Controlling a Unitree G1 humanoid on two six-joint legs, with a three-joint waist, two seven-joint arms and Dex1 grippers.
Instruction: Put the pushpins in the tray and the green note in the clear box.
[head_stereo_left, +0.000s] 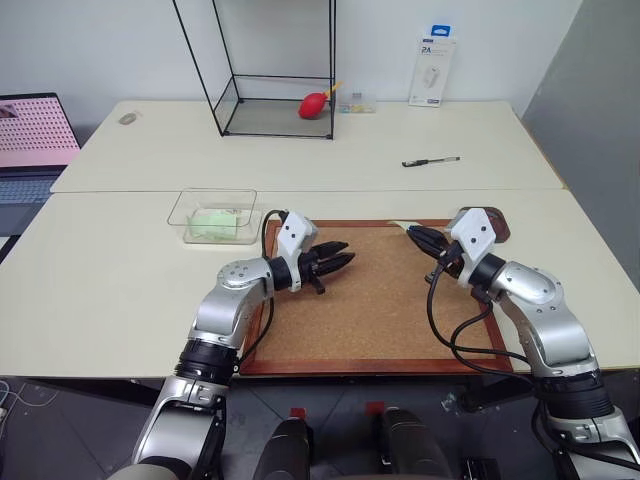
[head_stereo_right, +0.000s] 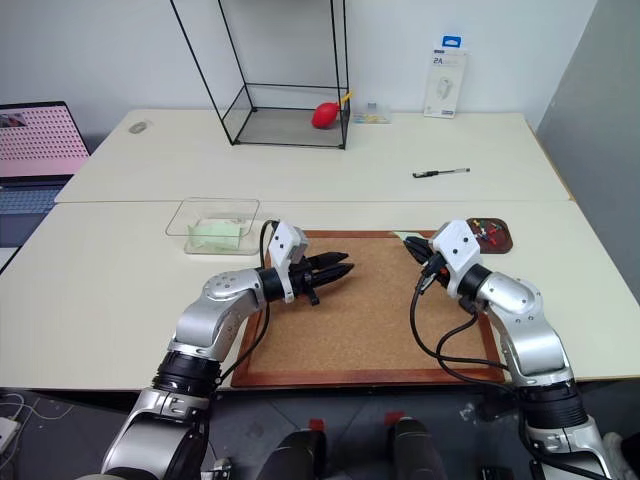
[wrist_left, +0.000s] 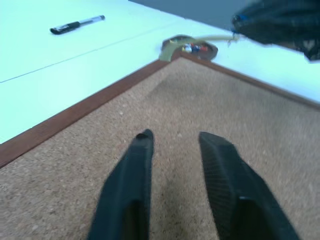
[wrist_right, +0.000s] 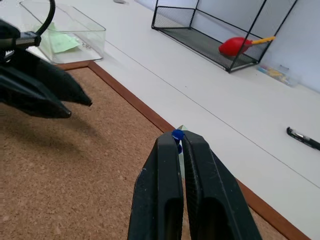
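Note:
My right gripper (head_stereo_left: 413, 236) is shut on a blue pushpin (wrist_right: 177, 134), whose head pokes out between the fingertips above the far right corner of the corkboard (head_stereo_left: 380, 300). Just behind that hand is the dark brown tray (head_stereo_right: 509, 240), with several coloured pushpins (wrist_left: 192, 48) inside. The green note (head_stereo_left: 212, 224) lies in the clear box (head_stereo_left: 176, 212), left of the corkboard's far left corner. Over the corkboard's left half my left gripper (head_stereo_left: 340, 262) is open and pointing right, with nothing between its fingers (wrist_left: 141, 150).
A pale slip of paper (head_stereo_left: 404, 225) is held at my right gripper's fingertips. On the far table stand a black wire-mesh rack holding a red bulb (head_stereo_left: 314, 104), a pen (head_stereo_left: 430, 161) and a white package (head_stereo_left: 433, 72). A laptop (head_stereo_left: 35, 140) sits at far left.

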